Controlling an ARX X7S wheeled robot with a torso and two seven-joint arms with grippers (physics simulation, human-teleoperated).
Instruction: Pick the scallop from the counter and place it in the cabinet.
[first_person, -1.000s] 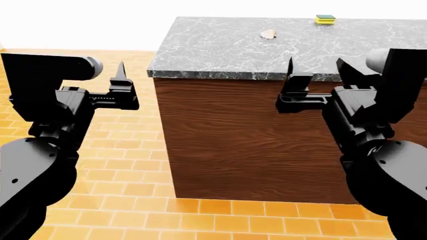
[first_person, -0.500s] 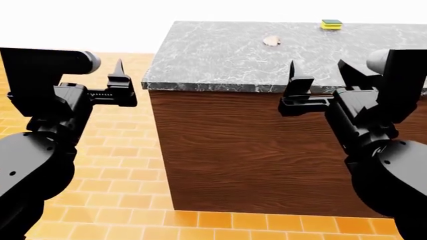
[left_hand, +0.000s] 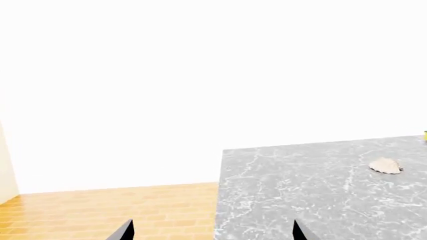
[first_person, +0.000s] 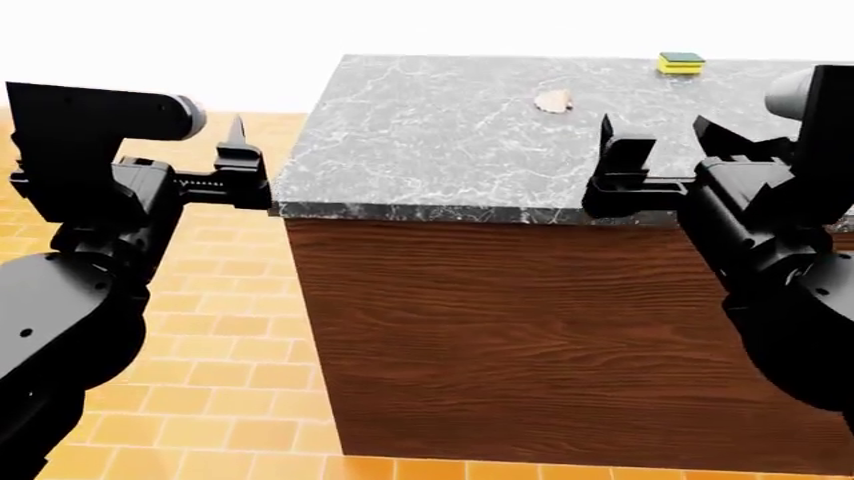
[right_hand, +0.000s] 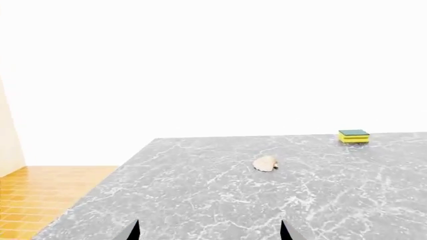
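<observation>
The scallop (first_person: 553, 100), a small cream ribbed shell, lies alone on the counter's grey marble top (first_person: 427, 130), toward the far side. My left gripper (first_person: 240, 142) is open and empty, level with the counter's near left corner and just off it. My right gripper (first_person: 618, 140) is also open and empty at the near edge, well short of the shell. In the right wrist view the scallop (right_hand: 265, 163) lies ahead of the spread fingertips (right_hand: 135, 231). In the left wrist view the scallop (left_hand: 385, 165) is off to one side. The cabinet is out of view.
A yellow-and-green sponge block (first_person: 682, 63) sits at the counter's far right, beyond the shell; it also shows in the right wrist view (right_hand: 353, 136). The counter has dark wood-grain sides (first_person: 534, 340). Orange tiled floor (first_person: 227, 330) lies to its left.
The counter has drawn closer and now fills more of the head view. Both grippers have come up to the level of the marble top at its near edge, still open.
</observation>
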